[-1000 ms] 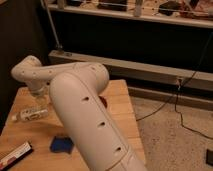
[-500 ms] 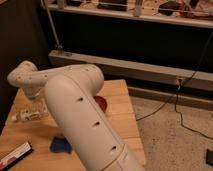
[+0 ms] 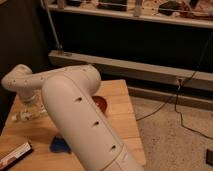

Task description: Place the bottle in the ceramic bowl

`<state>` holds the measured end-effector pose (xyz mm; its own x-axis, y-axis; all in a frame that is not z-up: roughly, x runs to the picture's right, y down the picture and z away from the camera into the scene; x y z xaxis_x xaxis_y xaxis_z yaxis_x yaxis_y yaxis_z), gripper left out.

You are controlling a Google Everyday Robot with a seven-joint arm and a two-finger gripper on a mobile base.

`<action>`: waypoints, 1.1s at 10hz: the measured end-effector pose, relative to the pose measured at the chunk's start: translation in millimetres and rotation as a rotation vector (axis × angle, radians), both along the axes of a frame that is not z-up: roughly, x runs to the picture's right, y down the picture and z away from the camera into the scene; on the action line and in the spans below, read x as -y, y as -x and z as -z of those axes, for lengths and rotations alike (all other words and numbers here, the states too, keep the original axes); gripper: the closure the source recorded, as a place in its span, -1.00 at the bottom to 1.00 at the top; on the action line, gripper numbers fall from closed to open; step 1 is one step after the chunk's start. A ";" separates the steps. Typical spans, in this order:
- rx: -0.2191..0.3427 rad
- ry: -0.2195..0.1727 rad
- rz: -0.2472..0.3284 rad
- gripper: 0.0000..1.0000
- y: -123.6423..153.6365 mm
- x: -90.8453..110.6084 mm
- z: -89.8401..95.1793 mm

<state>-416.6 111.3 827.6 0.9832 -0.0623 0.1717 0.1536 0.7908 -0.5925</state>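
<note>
Gripper (image 3: 31, 105) at bottle (image 3: 21, 117), label unreadable, ceramic bowl (image 3: 102, 103) partly behind arm (image 3: 80, 120).

gripper (image 3: 31, 108): hanging at left of table (image 3: 123, 107), blurring into bottle (image 3: 20, 118)
ceramic bowl (image 3: 102, 103): hiding mostly behind arm (image 3: 75, 117)
box (image 3: 14, 155): running off left edge

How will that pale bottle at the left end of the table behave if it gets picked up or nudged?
The bottle looks like thin translucent plastic, so probably light and slightly squeezable. It seems to lie on its side, so a nudge may roll it. The tool hangs right above it, at the left end of the table.
</note>
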 end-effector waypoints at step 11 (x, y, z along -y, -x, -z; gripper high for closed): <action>0.097 -0.030 0.065 -0.30 53.2 -22.4 3.1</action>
